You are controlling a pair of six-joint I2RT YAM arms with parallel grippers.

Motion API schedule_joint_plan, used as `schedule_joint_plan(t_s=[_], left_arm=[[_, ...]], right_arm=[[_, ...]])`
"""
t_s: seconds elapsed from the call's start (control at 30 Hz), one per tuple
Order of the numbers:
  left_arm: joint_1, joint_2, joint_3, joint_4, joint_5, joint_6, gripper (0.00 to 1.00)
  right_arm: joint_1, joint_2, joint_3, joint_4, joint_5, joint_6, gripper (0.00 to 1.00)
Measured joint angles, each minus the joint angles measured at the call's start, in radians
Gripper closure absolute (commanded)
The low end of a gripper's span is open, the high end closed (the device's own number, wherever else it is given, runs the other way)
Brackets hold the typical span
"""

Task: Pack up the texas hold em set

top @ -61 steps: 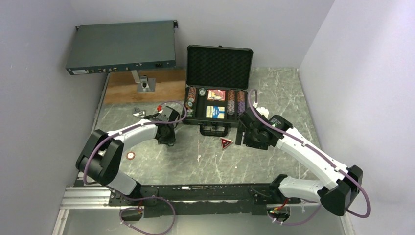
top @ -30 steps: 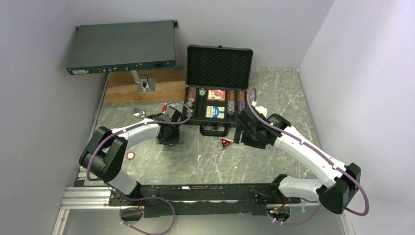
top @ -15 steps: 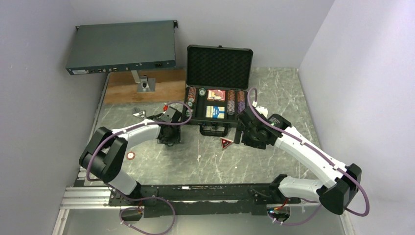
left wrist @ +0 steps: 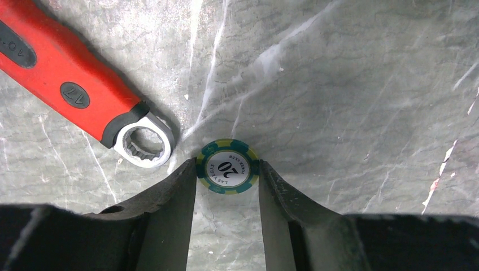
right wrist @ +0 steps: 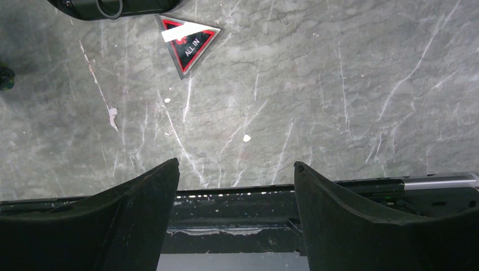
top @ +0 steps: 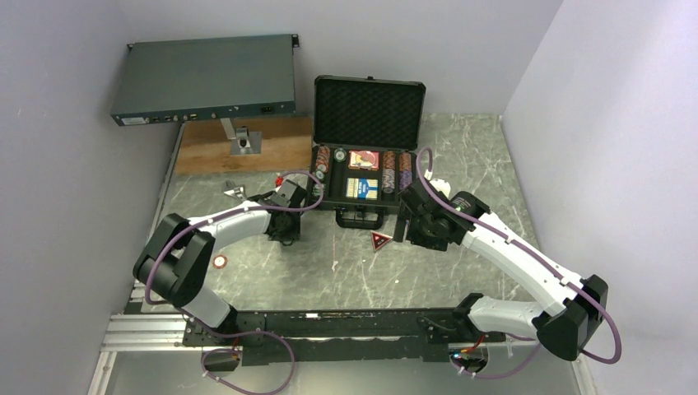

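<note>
The black case (top: 368, 111) stands open at the back of the table, its tray holding rows of poker chips (top: 393, 171) and the blue-yellow card box (top: 362, 188). A green-and-yellow poker chip (left wrist: 227, 166) marked 20 lies flat on the marble. My left gripper (left wrist: 226, 165) is shut on it, one finger against each side of its rim. The red triangular token (right wrist: 188, 39), also seen from above (top: 379, 240), lies in front of the case handle (top: 359, 218). My right gripper (right wrist: 236, 164) hangs open and empty just right of the token.
A red-handled wrench (left wrist: 73, 90) lies close to the left of the held chip. Another chip (top: 221, 262) lies on the table near the left arm. A grey electronics box (top: 206, 78), a wooden board (top: 206, 152) and a metal bracket (top: 243, 141) are at the back left.
The left gripper's fingers have closed in onto the chip. Both arms have stayed almost in place.
</note>
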Motion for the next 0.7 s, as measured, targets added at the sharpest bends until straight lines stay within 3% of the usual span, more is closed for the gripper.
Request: schedule_joint_plan(t_s=[0.7], left_arm=[[-0.009, -0.077, 0.051, -0.071, 0.037, -0.005, 0.67]], right_arm=[[0.000, 0.000, 0.000, 0.004, 0.000, 0.001, 0.24]])
